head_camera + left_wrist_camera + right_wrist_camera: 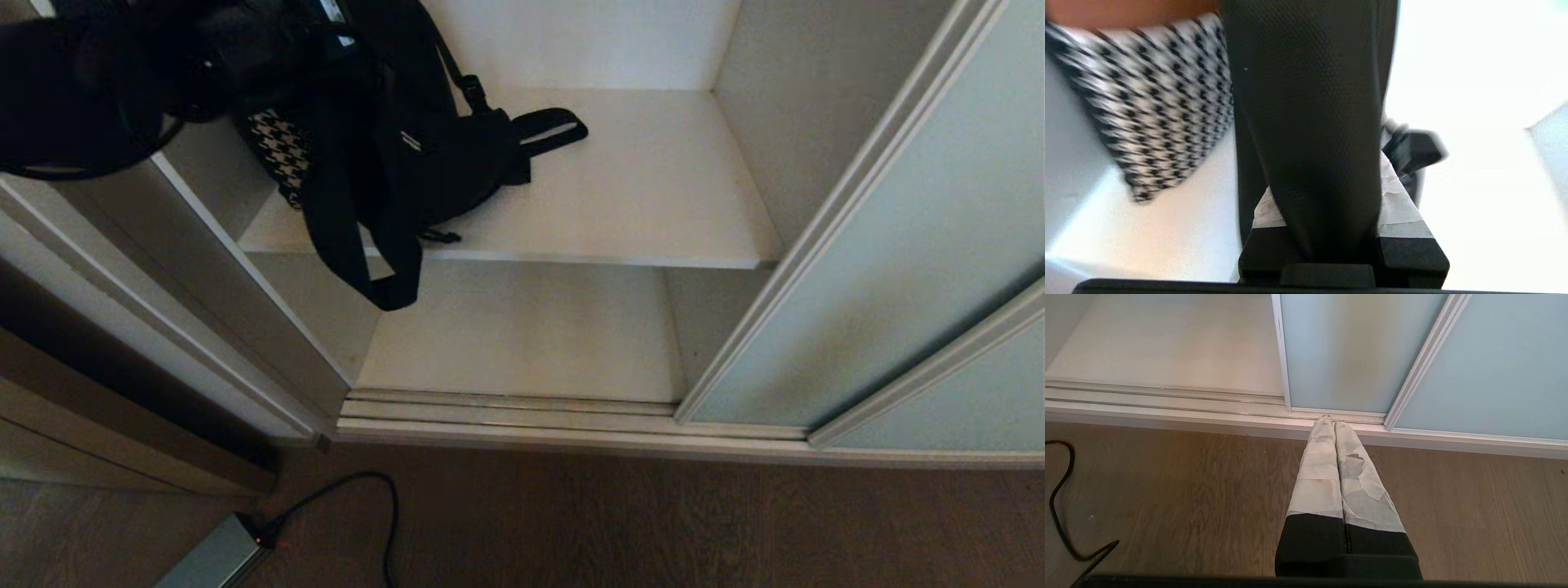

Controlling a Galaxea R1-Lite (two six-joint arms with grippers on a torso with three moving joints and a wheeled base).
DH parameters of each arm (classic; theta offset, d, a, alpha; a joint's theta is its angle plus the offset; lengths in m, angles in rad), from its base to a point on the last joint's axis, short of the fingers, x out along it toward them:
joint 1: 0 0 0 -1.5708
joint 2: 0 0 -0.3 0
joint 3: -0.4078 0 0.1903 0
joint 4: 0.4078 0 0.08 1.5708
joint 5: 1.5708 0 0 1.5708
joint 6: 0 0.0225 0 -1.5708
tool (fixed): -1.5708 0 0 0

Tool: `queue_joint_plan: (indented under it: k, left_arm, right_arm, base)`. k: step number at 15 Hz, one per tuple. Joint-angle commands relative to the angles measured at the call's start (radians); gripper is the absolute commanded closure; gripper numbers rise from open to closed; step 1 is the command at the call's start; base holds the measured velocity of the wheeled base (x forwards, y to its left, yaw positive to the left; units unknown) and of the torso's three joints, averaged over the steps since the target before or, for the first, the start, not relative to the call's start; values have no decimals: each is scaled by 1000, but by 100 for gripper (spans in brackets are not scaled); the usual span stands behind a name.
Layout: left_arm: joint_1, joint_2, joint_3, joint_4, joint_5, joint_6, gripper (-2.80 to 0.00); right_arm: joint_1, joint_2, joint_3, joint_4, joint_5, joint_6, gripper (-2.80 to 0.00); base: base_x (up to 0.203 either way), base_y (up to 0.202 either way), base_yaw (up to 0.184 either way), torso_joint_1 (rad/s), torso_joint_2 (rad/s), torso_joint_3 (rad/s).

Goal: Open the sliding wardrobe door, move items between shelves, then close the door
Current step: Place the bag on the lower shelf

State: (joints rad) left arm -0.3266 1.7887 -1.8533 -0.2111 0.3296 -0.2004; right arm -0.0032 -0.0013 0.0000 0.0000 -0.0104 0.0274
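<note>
At the upper shelf's (pixel 653 188) left end, near the front edge, the black bag (pixel 441 163) lies mostly on the board, its body running back toward the rear wall while one long strap (pixel 359 253) hangs over the front edge into the space above the lower shelf (pixel 522 335). Beside it, toward the left wall, sits a houndstooth item (pixel 282 151), touching the bag.

Up at the head view's top left, the left gripper (pixel 1327 196) is a dark blur above the bag. Its wrist view settles the grip: a broad black strap (pixel 1310 102) passes between the taped fingers (pixel 1400 204), which are held well apart by the webbing. The strap runs straight away from the jaws along their line, so the bag hangs or trails beyond the fingertips, not to either side. A buckle (pixel 1412 149) shows just past one finger.

What the coming move turns on, I judge, is that the load lies below and ahead of the jaws, with a loose strap dangling lower than the shelf edge; that strap could catch on the front edge.

The right gripper (pixel 1331 428) is parked low over the wooden floor (pixel 1208 490), fingers pressed together and holding nothing, pointing at the door (pixel 1355 351), which stands slid aside to the right. The left arm is plainly the nearer one.
</note>
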Motion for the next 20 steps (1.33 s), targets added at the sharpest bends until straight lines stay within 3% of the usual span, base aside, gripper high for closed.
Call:
queue_joint_plan:
  k: [1,5,10,13,18,20]
  left_arm:
    - [-26,-165,73,23,3,9,0]
    - [-76,-312,211,37,27,67,0]
    - [-101,-433,221,140,28,117,0]
    - [-101,-533,226,218,17,177,0]
    - [-88,-713,319,376,-6,254,0]
    - [-25,-772,330,471,-58,261,0]
  right_arm:
    - [0,-2,2,0,0,0,0]
    - [0,-2,2,0,0,0,0]
    - [0,-2,0,0,1,0,0]
    - [0,-2,0,0,0,0,0]
    - [0,-2,0,0,0,0,0]
    - [0,-2,1,0,0,0,0]
  base:
    - [0,0,0,0,0,0]
    - [0,0,0,0,0,0]
    - [0,0,0,0,0,0]
    - [0,0,0,0,0,0]
    - [0,0,0,0,0,0]
    - [0,0,0,0,0,0]
